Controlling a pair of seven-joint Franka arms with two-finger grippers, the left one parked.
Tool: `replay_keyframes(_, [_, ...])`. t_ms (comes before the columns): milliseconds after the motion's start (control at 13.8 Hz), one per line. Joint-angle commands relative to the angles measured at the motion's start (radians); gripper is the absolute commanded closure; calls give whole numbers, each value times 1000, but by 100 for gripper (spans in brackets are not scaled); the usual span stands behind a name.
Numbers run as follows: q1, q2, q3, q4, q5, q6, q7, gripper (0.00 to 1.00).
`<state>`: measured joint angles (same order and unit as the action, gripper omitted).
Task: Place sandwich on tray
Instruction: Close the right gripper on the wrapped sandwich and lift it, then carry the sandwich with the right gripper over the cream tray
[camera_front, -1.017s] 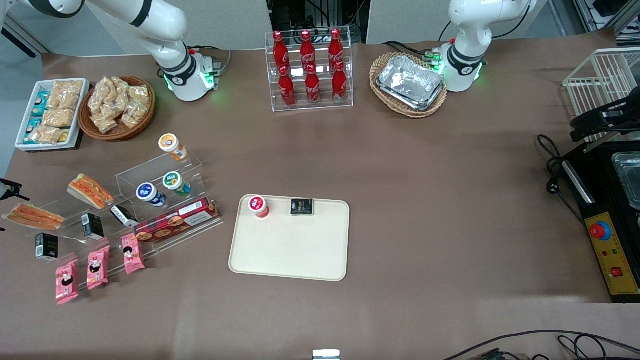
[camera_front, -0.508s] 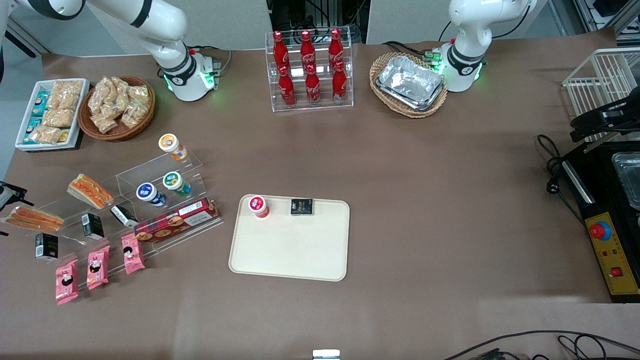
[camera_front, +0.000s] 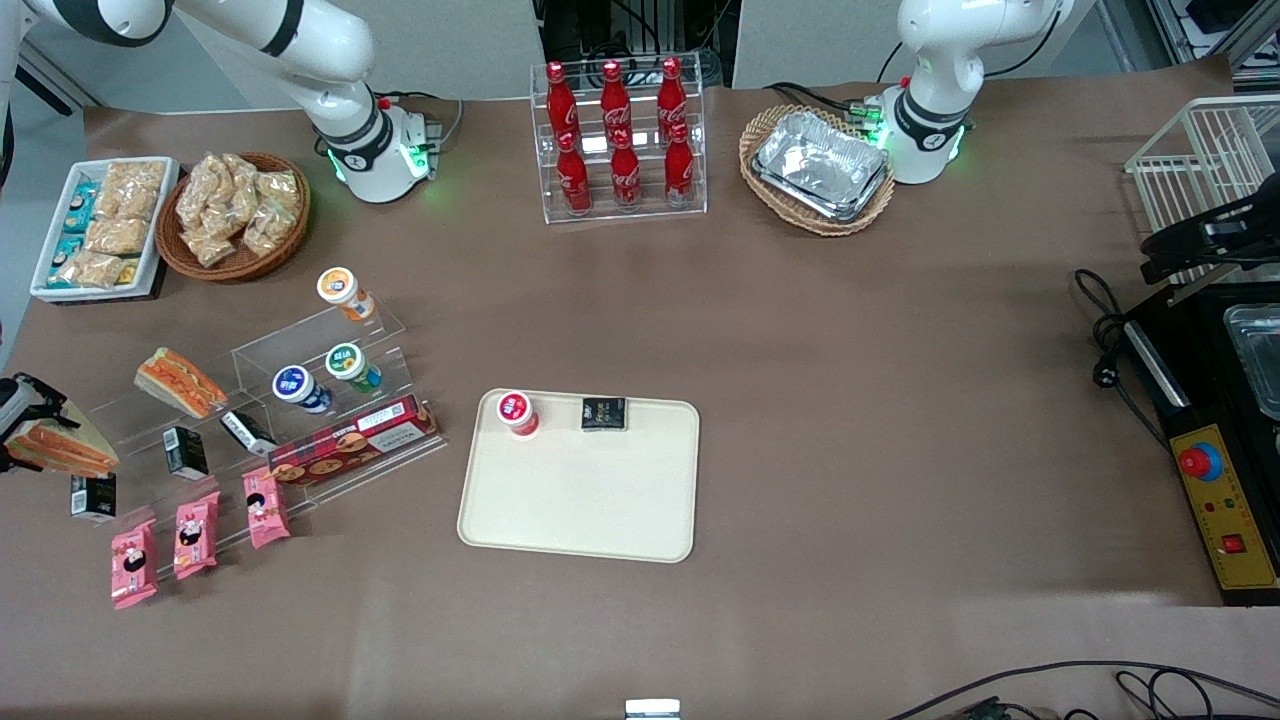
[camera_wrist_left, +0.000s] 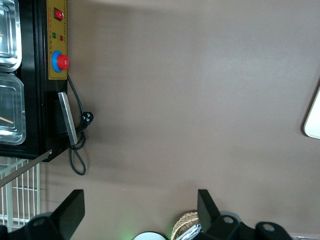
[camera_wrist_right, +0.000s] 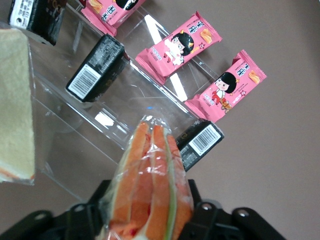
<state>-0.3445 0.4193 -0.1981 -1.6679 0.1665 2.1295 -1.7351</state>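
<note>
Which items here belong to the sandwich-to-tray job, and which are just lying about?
Job:
- sandwich, clamped in the tool at the working arm's end of the table
- tray

Lying about:
- wedge sandwich
- pink snack packs
- cola bottles
- foil trays
- red-lidded cup on the tray

The tool (camera_front: 22, 420) sits at the very edge of the front view, toward the working arm's end of the counter, most of its body cut off there. In the right wrist view the sandwich (camera_wrist_right: 150, 185) wedged between the fingers runs out of the picture, so its gripped end stays unseen. The other sandwich (camera_wrist_right: 15, 105) there shows only one bread face, cropped by the edge.
</note>
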Motion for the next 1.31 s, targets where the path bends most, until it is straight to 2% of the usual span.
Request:
replay_keyframes(0, [1,-7,-1,13,25,12,-3,83])
replay_keyframes(363, [7,-20,6,91,28,-38,40,83])
replay_keyframes(654, [48,-33,19,204,24,-212,189,83])
replay_keyframes(872, [116,-37,32,255,22,-275,241,83])
replay_keyframes(1235, [287,-65,49,255,22,-278,387,82])
